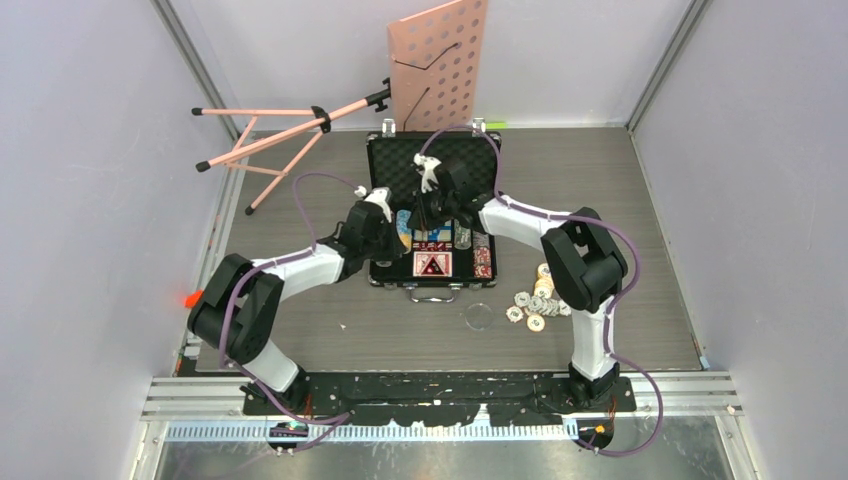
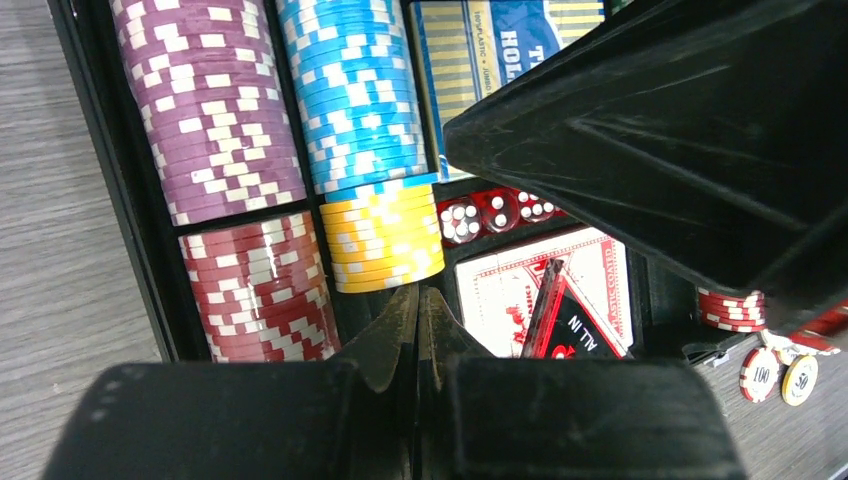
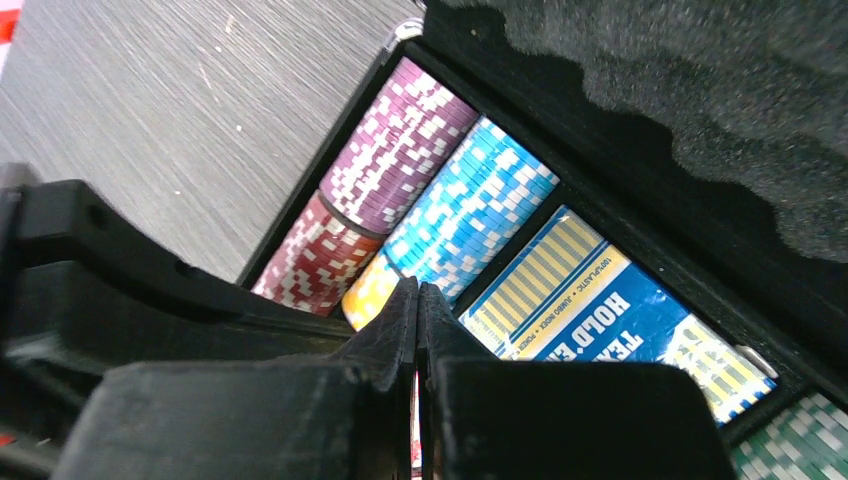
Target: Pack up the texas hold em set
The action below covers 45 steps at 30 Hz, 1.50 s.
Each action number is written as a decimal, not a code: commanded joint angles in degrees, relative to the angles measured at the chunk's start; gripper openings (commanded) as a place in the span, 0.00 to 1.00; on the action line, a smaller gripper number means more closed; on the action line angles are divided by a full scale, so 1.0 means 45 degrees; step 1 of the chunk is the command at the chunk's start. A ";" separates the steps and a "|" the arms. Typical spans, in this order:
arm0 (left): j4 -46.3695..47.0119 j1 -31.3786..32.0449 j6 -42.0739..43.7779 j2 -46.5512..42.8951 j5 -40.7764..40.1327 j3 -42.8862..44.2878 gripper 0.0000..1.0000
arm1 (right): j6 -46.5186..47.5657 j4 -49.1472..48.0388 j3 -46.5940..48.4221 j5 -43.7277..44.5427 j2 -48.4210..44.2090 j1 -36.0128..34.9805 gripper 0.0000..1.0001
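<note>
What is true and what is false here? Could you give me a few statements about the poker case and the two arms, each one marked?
1. The briefcase lies with its lid open. True.
2. Every chip is packed in the case. False: loose chips lie on the table beside it, near the right arm.
3. The red dice sit inside the case. True.
4. Both arms' jaws stand wide open. False: both pairs are shut and hold nothing.
5. The yellow chips lie in the same row as the blue chips. True.
</note>
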<state>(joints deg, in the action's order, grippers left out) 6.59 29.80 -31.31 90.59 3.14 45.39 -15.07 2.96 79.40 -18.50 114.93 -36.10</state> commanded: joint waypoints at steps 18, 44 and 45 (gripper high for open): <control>0.0573 -0.0080 0.0088 -0.0543 0.0163 -0.0741 0.00 | 0.0123 -0.0109 0.0047 -0.0412 -0.0742 -0.0025 0.00; -0.0369 -0.0080 0.1833 -0.4753 0.1603 -0.1764 0.25 | -0.4597 0.8730 -0.4739 0.8174 -0.9446 0.3774 0.88; -0.0322 -0.0080 0.1857 -0.5137 0.1490 -0.2017 0.29 | -0.4725 0.9262 -0.4696 0.8574 -0.9252 0.3857 0.89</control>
<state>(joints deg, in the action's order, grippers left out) 4.80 29.69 -24.75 73.80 8.78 39.27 -30.55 31.53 58.17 14.46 70.78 -22.48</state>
